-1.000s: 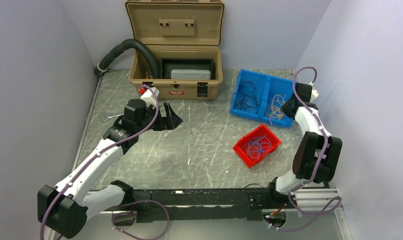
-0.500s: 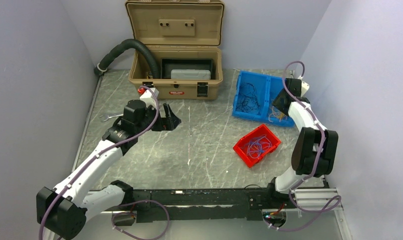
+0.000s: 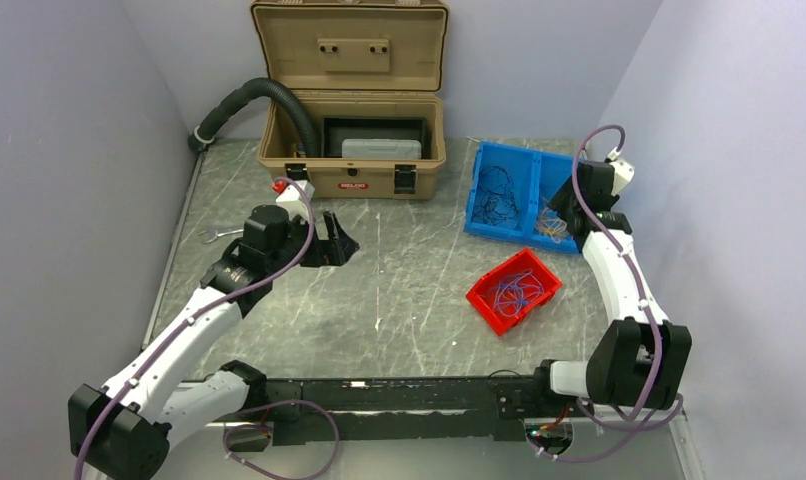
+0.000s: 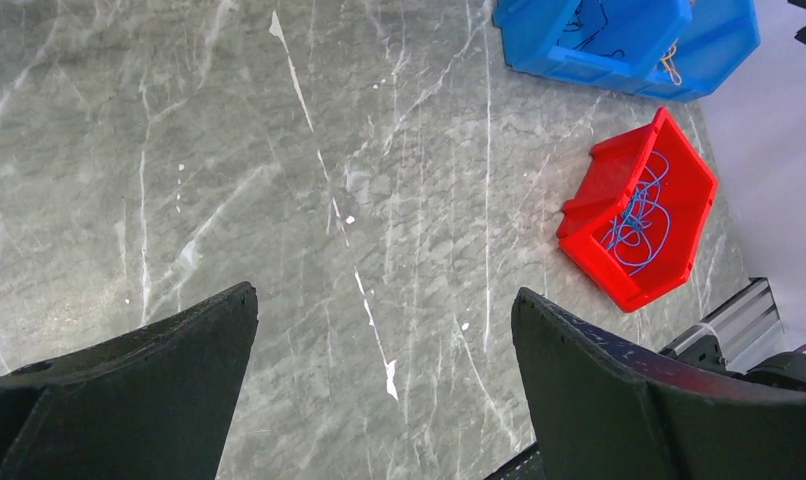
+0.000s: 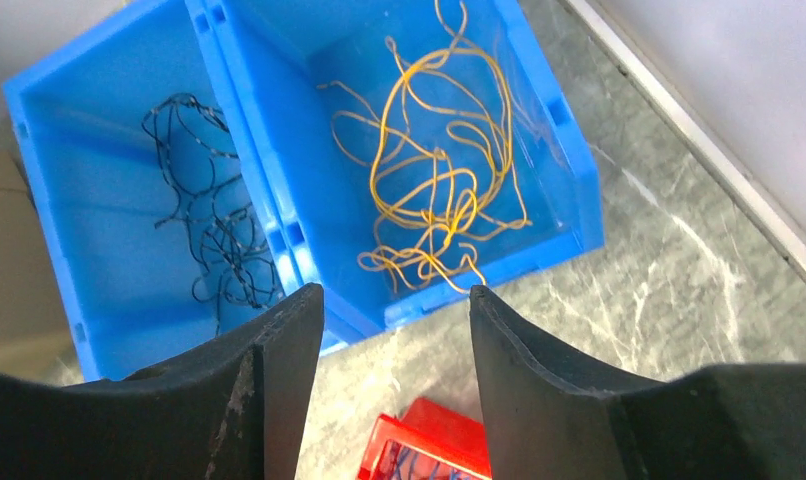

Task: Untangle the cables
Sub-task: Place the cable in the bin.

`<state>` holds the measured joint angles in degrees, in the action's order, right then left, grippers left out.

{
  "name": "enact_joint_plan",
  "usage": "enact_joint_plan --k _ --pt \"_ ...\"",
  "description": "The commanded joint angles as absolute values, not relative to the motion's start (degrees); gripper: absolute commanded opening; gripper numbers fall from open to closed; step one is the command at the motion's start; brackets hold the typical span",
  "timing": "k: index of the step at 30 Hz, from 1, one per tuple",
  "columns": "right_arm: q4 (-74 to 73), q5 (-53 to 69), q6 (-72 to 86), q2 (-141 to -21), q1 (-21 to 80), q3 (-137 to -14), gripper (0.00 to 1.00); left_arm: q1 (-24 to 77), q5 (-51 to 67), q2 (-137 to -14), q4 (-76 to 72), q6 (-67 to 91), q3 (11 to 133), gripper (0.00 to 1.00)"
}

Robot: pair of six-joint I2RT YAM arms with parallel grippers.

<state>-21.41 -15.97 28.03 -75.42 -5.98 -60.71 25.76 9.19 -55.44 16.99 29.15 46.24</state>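
Yellow-orange cables [image 5: 434,190] are seen in the blue bin [image 5: 564,180] at upper centre of the right wrist view, black cables [image 5: 214,225] in its left compartment, and blue cables [image 4: 639,210] in the red bin [image 4: 591,195]. The right gripper [image 5: 394,295] and left gripper [image 4: 384,293] are held spread (nothing pinched).

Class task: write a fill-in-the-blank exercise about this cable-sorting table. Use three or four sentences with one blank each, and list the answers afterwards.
1. The cables in the red bin are ____.
2. The right gripper hangs with open, empty jaws above the bin of ____ cables.
3. The blue bin next to that one holds ____ cables.
4. The tan case at the back has its lid ____.

Missing words: blue, yellow, black, open.
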Motion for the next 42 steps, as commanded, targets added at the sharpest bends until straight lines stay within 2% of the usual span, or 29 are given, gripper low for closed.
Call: enact_joint_plan --k 1,17,19,23,24,36,42 --pt "-20.52 -14.53 28.67 -71.99 -6.15 -57.76 0.57 26.01 9.16 -53.27 15.95 28.54 45.35 0.99" --pt "-18.32 -8.45 30.13 -72.65 -8.02 -52.47 0.45 26.07 8.83 -45.64 6.51 25.78 33.32 0.99" --pt "-18.07 -8.2 30.68 -73.6 -8.08 -52.68 0.37 26.09 8.73 -45.34 5.03 25.39 31.8 0.99" --pt "-18.09 -8.52 31.77 -75.19 -8.22 -53.56 0.03 26.05 8.28 -44.1 1.95 24.58 28.85 0.99" --pt "-18.06 -8.79 31.92 -75.49 -8.26 -53.75 0.0 26.08 8.2 -43.64 1.39 24.45 28.45 0.99" --pt "-14.88 -6.79 34.49 -82.17 -8.83 -54.49 0.0 26.1 9.23 -44.03 0.49 24.84 27.77 0.99" --pt "-13.51 -6.39 35.5 -89.26 -9.32 -57.23 0.0 26.08 9.19 -44.62 0.45 24.62 28.25 0.99"
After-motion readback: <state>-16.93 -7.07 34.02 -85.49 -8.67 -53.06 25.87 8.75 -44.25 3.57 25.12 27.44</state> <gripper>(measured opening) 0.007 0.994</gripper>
